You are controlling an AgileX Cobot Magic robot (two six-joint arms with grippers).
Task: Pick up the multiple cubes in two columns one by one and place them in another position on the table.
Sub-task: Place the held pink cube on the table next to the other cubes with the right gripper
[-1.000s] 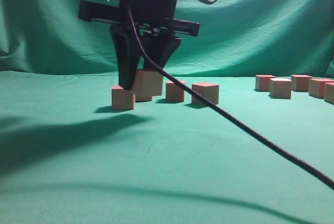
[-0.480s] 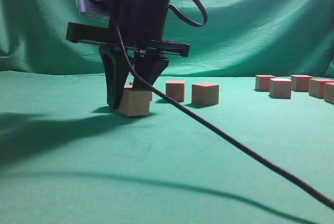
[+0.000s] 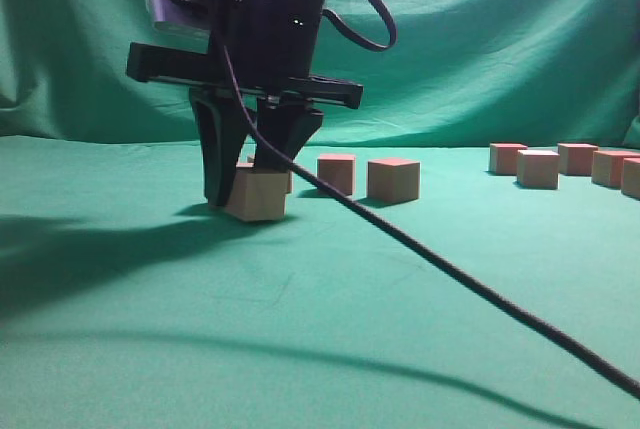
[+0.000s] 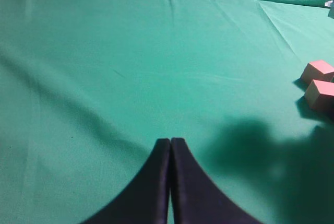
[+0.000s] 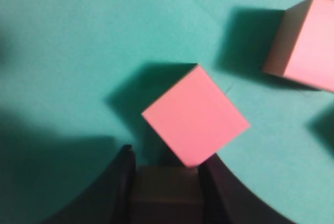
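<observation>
My right gripper (image 3: 238,199) reaches across to the left of the exterior view and is shut on a tan cube (image 3: 256,197) whose base is at the green cloth table (image 3: 300,329). In the right wrist view the held cube (image 5: 166,190) sits dark between the jaws (image 5: 167,167), with a pink cube (image 5: 195,114) just ahead and another (image 5: 308,44) at the upper right. Two more cubes (image 3: 336,173) (image 3: 392,179) stand to the right of it. My left gripper (image 4: 170,141) is shut and empty over bare cloth.
Several cubes (image 3: 538,168) stand in a group at the far right of the table. A black cable (image 3: 470,284) runs from the arm down to the lower right. The left wrist view shows two cubes (image 4: 319,82) at its right edge. A green backdrop (image 3: 480,49) hangs behind.
My right gripper has come down and towards the camera with the cube, from raised among the left cubes to cloth level. Little has changed in the last half second.
</observation>
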